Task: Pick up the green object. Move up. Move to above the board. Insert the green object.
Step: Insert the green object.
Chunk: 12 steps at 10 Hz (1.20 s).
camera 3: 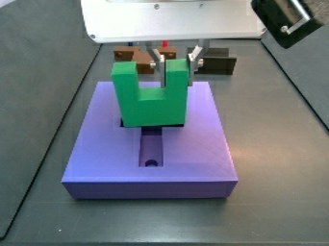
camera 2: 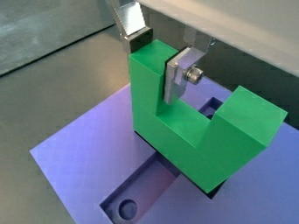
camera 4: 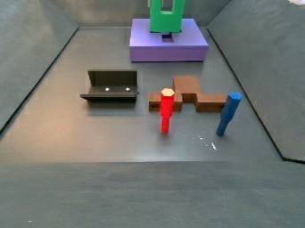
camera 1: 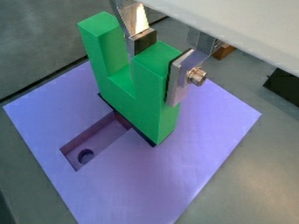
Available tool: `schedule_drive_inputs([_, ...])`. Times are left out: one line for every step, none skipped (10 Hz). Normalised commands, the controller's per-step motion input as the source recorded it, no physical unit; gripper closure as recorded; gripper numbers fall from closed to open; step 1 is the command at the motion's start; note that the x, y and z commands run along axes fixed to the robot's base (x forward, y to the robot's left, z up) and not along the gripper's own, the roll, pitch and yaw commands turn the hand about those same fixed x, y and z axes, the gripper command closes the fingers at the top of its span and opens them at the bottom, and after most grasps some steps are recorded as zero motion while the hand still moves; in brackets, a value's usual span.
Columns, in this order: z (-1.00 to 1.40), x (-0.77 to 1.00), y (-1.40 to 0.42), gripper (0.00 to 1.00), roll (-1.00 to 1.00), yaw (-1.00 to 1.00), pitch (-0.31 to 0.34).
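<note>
Grey table (camera 4: 119, 134) runs between low walls, and at its far edge the green object (camera 3: 148, 99) is held upright with its base above the recess of the board (camera 3: 115, 159). One of its two prongs is clamped between the silver fingers (camera 1: 180, 77) of the gripper (camera 1: 162, 58), whose jaws are narrowed to that prong's width. Nearer the table's middle stand the fixture (camera 4: 111, 86), a brown block (camera 4: 199, 94), a red peg (camera 4: 167, 110) and a blue peg (camera 4: 227, 113), well apart from the board.
</note>
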Motion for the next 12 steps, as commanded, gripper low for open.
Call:
schedule_drive_inputs([-0.05, -0.19, 0.0, 1.0, -0.07, 0.0, -0.059])
schedule_drive_inputs([-0.05, -0.17, 0.0, 1.0, -0.08, 0.0, -0.06])
schedule_drive_inputs([-0.07, -0.19, 0.0, 1.0, -0.07, 0.0, -0.07])
schedule_drive_inputs([-0.04, -0.18, 0.0, 1.0, -0.08, 0.0, -0.071])
schedule_drive_inputs([-0.06, -0.08, -0.05, 1.0, -0.07, 0.0, -0.064])
schedule_drive_inputs([-0.23, 0.0, 0.0, 1.0, -0.03, 0.0, -0.053])
schedule_drive_inputs([-0.33, 0.0, 0.09, 1.0, 0.0, 0.0, -0.049])
schedule_drive_inputs([-0.5, -0.03, 0.17, 1.0, 0.0, 0.0, -0.063])
schedule_drive_inputs([-0.64, -0.06, 0.17, 1.0, 0.0, 0.0, -0.079])
schedule_drive_inputs([-0.91, -0.08, 0.06, 1.0, 0.0, 0.0, -0.101])
schedule_drive_inputs([-1.0, -0.11, -0.05, 1.0, 0.0, -0.02, -0.084])
schedule_drive_inputs([-1.0, -0.1, -0.2, 1.0, 0.0, -0.05, -0.043])
